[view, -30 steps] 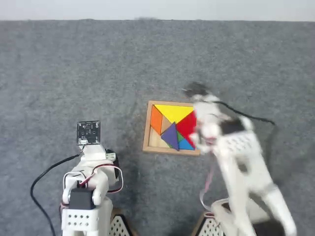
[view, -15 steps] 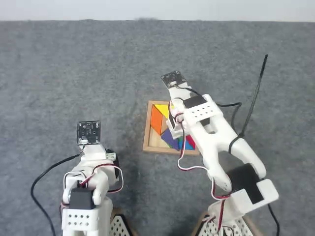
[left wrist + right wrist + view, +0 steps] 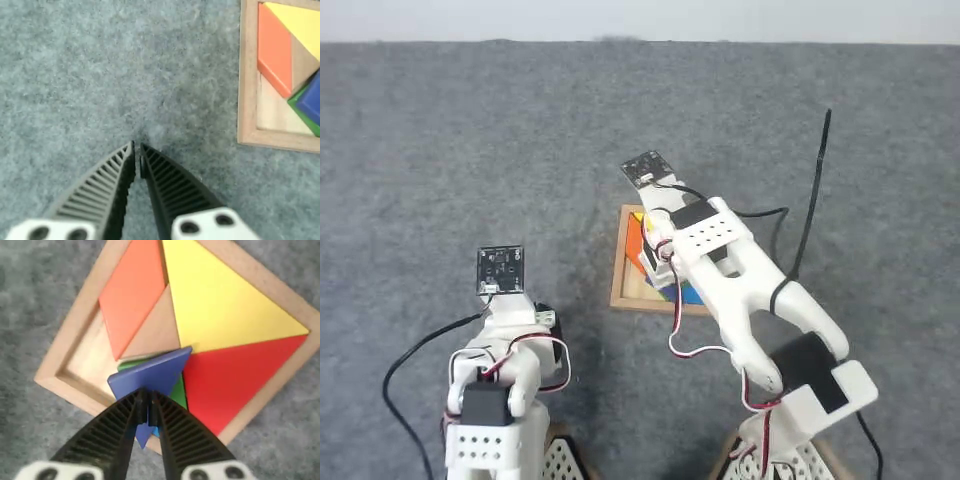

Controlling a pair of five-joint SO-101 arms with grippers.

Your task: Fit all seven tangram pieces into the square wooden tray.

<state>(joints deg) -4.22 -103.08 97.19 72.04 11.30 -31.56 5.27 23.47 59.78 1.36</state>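
The square wooden tray (image 3: 80, 315) lies on the grey carpet and holds an orange parallelogram (image 3: 135, 295), a big yellow triangle (image 3: 220, 300), a big red triangle (image 3: 230, 380) and a plain wood triangle (image 3: 155, 335). My right gripper (image 3: 147, 392) is shut with nothing in it, its tips at a blue triangle (image 3: 150, 372), which lies on a green piece (image 3: 177, 390) near the tray's bare corner (image 3: 85, 365). In the high view the right arm (image 3: 720, 250) covers most of the tray (image 3: 618, 270). My left gripper (image 3: 137, 146) is shut with nothing in it, low over the carpet and apart from the tray (image 3: 247, 75).
The left arm (image 3: 500, 340) sits folded at the near left of the table. Grey carpet runs all around the tray. A black cable (image 3: 815, 180) stands up from the right arm on the tray's right side.
The right arm has swung left from the tray's right edge to over the tray's middle. The left arm has not moved.
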